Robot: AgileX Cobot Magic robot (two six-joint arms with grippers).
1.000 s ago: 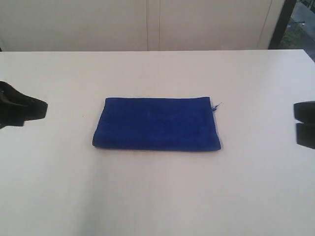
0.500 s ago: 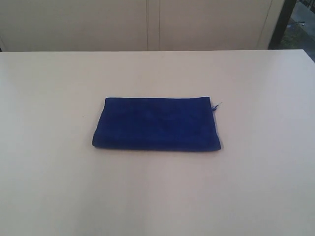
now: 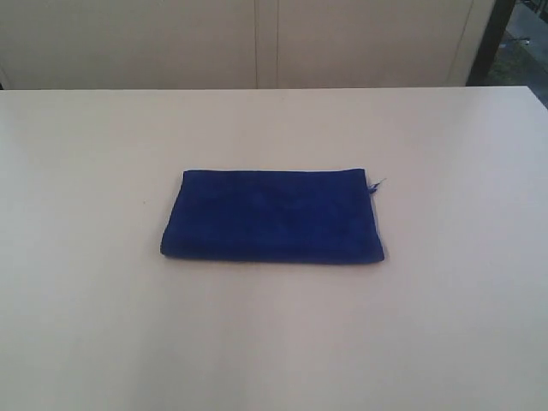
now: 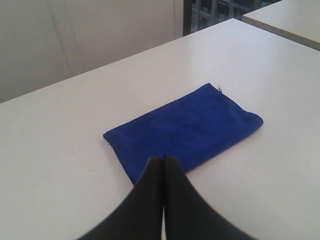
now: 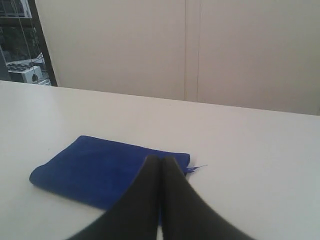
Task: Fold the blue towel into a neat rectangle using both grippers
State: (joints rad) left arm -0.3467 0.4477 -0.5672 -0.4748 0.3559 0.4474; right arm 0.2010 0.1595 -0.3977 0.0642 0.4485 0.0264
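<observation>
The blue towel [image 3: 272, 215] lies flat on the white table [image 3: 274, 342] as a folded rectangle, with a loose thread [image 3: 375, 185] sticking out at its far right corner. Neither arm shows in the exterior view. My left gripper [image 4: 163, 159] is shut and empty, raised off the table to one side of the blue towel [image 4: 185, 131]. In the right wrist view my right gripper [image 5: 160, 160] is likewise shut with nothing in it, held above the table and back from the blue towel [image 5: 100, 167].
Pale cabinet doors [image 3: 257, 43] stand behind the table's far edge. A dark post [image 3: 490, 38] rises at the back right. A second white table [image 4: 290, 20] shows in the left wrist view beyond this one.
One second ago both gripper tips showed at the left and right edges of the exterior view; they have since drawn back out of it. The towel has not moved.
</observation>
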